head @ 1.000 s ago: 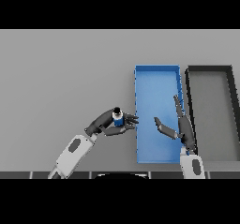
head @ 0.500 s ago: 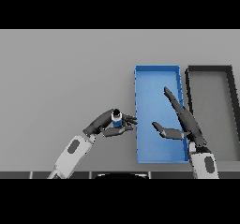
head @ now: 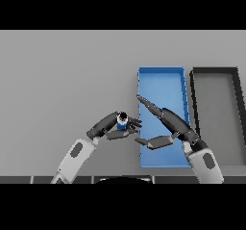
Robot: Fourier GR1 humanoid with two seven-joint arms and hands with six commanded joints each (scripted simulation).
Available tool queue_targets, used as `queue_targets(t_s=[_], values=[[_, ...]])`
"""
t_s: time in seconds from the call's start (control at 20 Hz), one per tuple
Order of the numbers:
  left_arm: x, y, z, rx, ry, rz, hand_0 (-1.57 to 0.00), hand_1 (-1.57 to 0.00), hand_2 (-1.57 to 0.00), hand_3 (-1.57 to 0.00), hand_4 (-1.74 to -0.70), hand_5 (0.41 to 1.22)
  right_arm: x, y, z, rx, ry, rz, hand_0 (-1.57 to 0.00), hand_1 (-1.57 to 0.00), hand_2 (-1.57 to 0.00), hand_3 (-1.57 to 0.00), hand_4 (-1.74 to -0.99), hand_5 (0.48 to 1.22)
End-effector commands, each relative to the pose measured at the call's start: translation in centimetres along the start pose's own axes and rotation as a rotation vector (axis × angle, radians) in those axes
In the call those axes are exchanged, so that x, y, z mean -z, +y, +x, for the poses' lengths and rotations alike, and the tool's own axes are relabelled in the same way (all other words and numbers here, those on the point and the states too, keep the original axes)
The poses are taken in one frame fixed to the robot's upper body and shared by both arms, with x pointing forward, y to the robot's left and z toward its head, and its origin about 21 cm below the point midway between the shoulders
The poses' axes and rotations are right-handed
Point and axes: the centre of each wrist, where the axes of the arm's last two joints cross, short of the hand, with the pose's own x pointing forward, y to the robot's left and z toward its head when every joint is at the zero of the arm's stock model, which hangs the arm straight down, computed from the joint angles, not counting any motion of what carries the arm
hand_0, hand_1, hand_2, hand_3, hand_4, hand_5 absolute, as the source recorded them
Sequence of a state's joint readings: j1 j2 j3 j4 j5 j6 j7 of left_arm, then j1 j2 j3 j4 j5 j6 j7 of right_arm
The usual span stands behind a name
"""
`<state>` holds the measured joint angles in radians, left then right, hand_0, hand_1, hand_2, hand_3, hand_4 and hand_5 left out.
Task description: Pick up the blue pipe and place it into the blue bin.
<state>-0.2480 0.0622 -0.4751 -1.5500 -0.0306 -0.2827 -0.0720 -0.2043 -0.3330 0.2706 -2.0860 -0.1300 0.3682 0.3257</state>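
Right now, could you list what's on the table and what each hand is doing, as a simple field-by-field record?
blue pipe: held upright in the left hand, just left of the blue bin
left hand: fingers curled round the pipe
right hand: open, fingers straight, over the blue bin
blue bin: nothing lying in it, pipe not yet inside
dark bin: right of the blue bin
table: grey

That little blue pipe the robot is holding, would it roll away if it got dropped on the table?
Probably. The blue pipe looks short, round and rigid, so on its side it would likely roll. The left hand curls round it fully, suggesting it is light. Standing on end, it might tip.
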Motion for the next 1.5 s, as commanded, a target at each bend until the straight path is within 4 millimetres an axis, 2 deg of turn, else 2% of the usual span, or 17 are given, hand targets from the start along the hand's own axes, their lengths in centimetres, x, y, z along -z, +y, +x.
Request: queue_targets(t_s=[0.0,0.2,0.35,0.5,0.6,0.65,0.7,0.75,0.8,0.85,0.95,1.0,1.1,1.2,1.35,1.45], values=[[0.1,0.2,0.0,-0.005,0.001,0.005,-1.57,-1.57,-1.57,-1.57,-1.47,1.221,0.6,0.2,0.4,0.027,-0.007,0.032,0.0,0.0,0.0,0.0,-1.232,0.525],[0.5,-0.2,0.4,-0.014,0.003,-0.009,-1.57,-1.57,-1.57,-1.57,-1.47,1.221,3.3,1.2,0.7,0.012,0.021,0.14,0.0,0.0,0.0,0.0,-1.209,0.517],[0.1,0.4,0.2,-0.031,-0.007,-0.017,-1.57,-1.57,-1.57,-1.57,-1.48,1.221,5.3,1.3,0.8,0.007,0.016,0.189,0.0,0.0,0.0,0.0,-1.192,0.514],[0.3,0.0,-0.2,-0.058,-0.001,-0.042,-1.57,-1.57,-1.57,-1.57,-1.46,1.221,7.3,1.5,0.8,0.012,0.016,0.227,0.0,0.0,0.0,0.0,-1.208,0.512],[0.1,0.4,-0.2,-0.042,-0.019,-0.038,-1.57,-1.57,-1.57,-1.57,-1.46,1.221,8.2,2.0,0.3,0.02,0.025,0.27,0.0,-0.03,-0.05,-0.01,-1.215,0.513],[0.3,0.4,-0.3,-0.057,-0.017,-0.043,-1.57,-1.57,-1.57,-1.57,-1.46,1.221,8.6,2.0,0.3,0.022,0.019,0.277,-0.02,-0.11,-0.13,-0.05,-1.222,0.517],[0.4,0.3,-0.3,-0.052,0.007,-0.037,-1.57,-1.57,-1.57,-1.57,-1.51,1.221,9.2,1.9,0.7,0.022,0.013,0.285,-0.17,-0.24,-0.25,-0.14,-1.255,0.519],[0.3,0.5,-0.2,-0.057,0.022,-0.034,-1.57,-1.57,-1.54,-1.3,-1.56,1.221,9.5,2.4,0.6,0.024,0.014,0.301,-0.4,-0.44,-0.43,-0.31,-1.303,0.52],[0.6,0.5,-0.2,-0.069,0.026,-0.028,-1.57,-1.57,-1.53,-1.14,-1.6,1.221,9.8,2.5,0.7,0.015,0.013,0.304,-0.63,-0.65,-0.66,-0.5,-1.383,0.523],[0.3,0.4,-0.5,-0.066,0.04,-0.027,-1.57,-1.57,-1.54,-1.16,-1.63,1.221,9.8,2.4,0.6,0.005,0.02,0.307,-0.82,-0.84,-0.84,-0.66,-1.446,0.527],[0.3,0.3,-0.4,-0.064,-0.001,-0.027,-1.57,-1.57,-1.55,-1.23,-1.67,1.221,10.3,2.9,0.7,0.033,-0.016,0.315,-1.09,-1.1,-1.1,-0.9,-1.537,0.6],[0.5,0.1,-0.5,-0.068,-0.003,-0.032,-1.57,-1.57,-1.55,-1.27,-1.68,1.221,10.2,3.1,0.5,0.071,-0.027,0.308,-1.19,-1.19,-1.2,-1.03,-1.513,0.671],[0.7,0.4,-0.3,-0.057,-0.003,-0.032,-1.57,-1.57,-1.56,-1.33,-1.7,1.221,10.1,3.3,0.2,0.101,-0.067,0.284,-1.32,-1.33,-1.33,-1.23,-1.481,0.869],[0.6,0.3,-0.3,-0.056,-0.016,-0.033,-1.57,-1.57,-1.55,-1.37,-1.72,1.221,9.8,3.5,0.1,0.077,-0.11,0.287,-1.41,-1.42,-1.42,-1.35,-1.474,0.996],[0.5,0.5,-0.1,-0.053,-0.037,-0.022,-1.57,-1.57,-1.55,-1.42,-1.73,1.221,10.3,4.0,0.8,0.064,-0.129,0.301,-1.49,-1.49,-1.49,-1.46,-1.485,1.106],[0.9,0.5,-0.1,-0.05,-0.022,-0.018,-1.57,-1.57,-1.56,-1.44,-1.73,1.221,10.0,4.2,0.3,0.127,-0.117,0.283,-1.52,-1.52,-1.52,-1.5,-1.49,1.147]])
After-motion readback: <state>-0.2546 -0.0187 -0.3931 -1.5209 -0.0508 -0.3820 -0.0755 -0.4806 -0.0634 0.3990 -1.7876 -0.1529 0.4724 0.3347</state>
